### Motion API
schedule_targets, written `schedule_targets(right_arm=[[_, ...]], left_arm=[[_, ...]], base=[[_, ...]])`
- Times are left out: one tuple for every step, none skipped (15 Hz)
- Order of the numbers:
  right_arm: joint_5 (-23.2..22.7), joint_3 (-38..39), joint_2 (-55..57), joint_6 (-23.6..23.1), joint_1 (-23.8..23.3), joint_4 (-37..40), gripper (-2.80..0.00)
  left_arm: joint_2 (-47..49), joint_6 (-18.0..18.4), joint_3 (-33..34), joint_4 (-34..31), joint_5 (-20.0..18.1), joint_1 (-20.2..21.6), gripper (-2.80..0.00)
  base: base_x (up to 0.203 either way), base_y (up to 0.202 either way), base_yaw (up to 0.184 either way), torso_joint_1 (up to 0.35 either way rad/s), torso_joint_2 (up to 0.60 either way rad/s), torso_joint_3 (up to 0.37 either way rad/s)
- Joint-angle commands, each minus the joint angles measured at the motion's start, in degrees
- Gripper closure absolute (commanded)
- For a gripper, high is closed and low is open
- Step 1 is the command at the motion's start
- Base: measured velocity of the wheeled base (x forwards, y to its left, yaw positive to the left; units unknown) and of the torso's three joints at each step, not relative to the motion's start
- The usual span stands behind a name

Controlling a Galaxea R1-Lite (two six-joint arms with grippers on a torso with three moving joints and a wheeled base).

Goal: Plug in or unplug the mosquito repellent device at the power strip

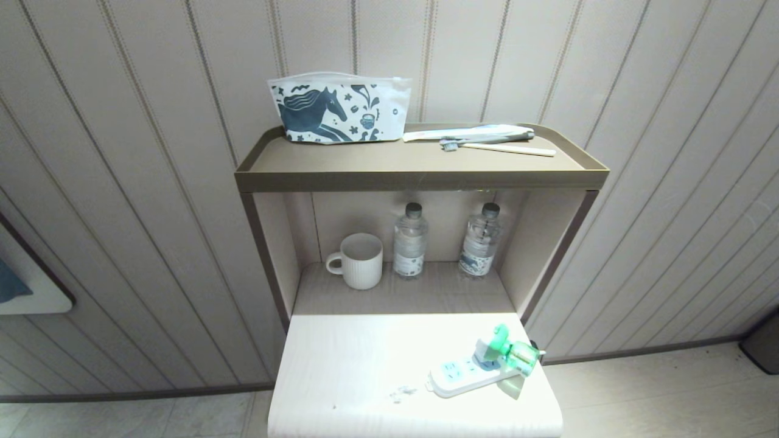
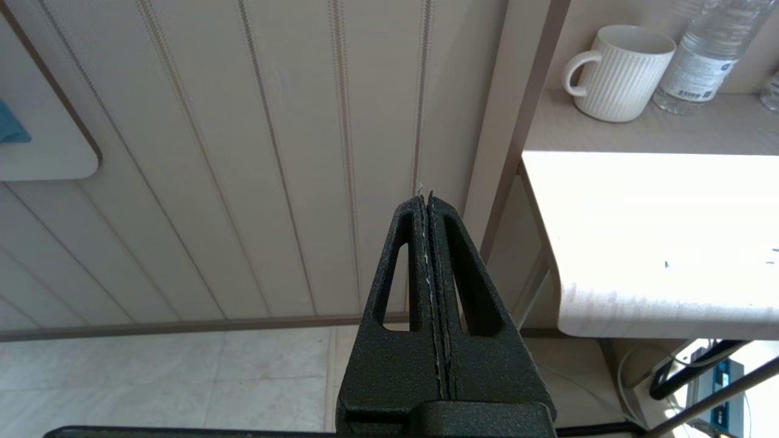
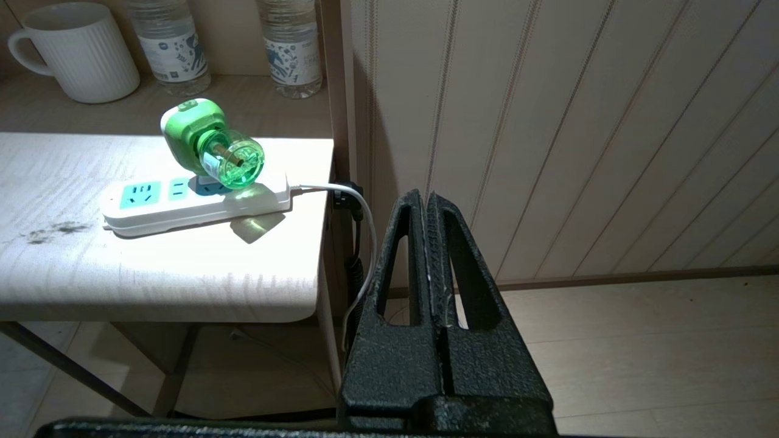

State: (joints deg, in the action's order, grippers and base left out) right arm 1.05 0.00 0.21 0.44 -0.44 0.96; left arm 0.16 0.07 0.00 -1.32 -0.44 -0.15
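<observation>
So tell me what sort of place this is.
Probably a hotel room or bedroom nook: a toiletry pouch and toothbrush on a shelf unit, with a mug and bottled water below.

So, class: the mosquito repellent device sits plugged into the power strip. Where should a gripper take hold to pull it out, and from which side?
Probably the green housing of the mosquito repellent device, from above: it sits over the power strip socket, while the round green bottle sticks out sideways and would likely slip or lever.
</observation>
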Motion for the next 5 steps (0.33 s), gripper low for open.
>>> schedule_targets(right_arm=[[0.01, 0.0, 0.14, 0.0, 0.0, 0.0, 0.0], [0.01, 0.0, 0.12, 0.0, 0.0, 0.0, 0.0], [0.01, 0.0, 0.09, 0.0, 0.0, 0.0, 0.0], [0.01, 0.0, 0.06, 0.0, 0.0, 0.0, 0.0], [0.09, 0.0, 0.06, 0.1, 0.0, 0.0, 0.0]], left_arm=[[0.11, 0.01, 0.0, 0.0, 0.0, -0.02, 0.0], [0.11, -0.05, 0.0, 0.0, 0.0, -0.02, 0.0], [0.08, 0.01, 0.0, 0.0, 0.0, 0.0, 0.0], [0.11, 0.01, 0.0, 0.0, 0.0, 0.06, 0.0], [0.11, 0.01, 0.0, 0.0, 0.0, -0.02, 0.0]], base=[[0.0, 0.0, 0.0, 0.0, 0.0, 0.0], [0.0, 0.0, 0.0, 0.0, 0.0, 0.0], [0.0, 0.0, 0.0, 0.0, 0.0, 0.0], [0.0, 0.0, 0.0, 0.0, 0.0, 0.0], [0.0, 0.0, 0.0, 0.0, 0.0, 0.0]])
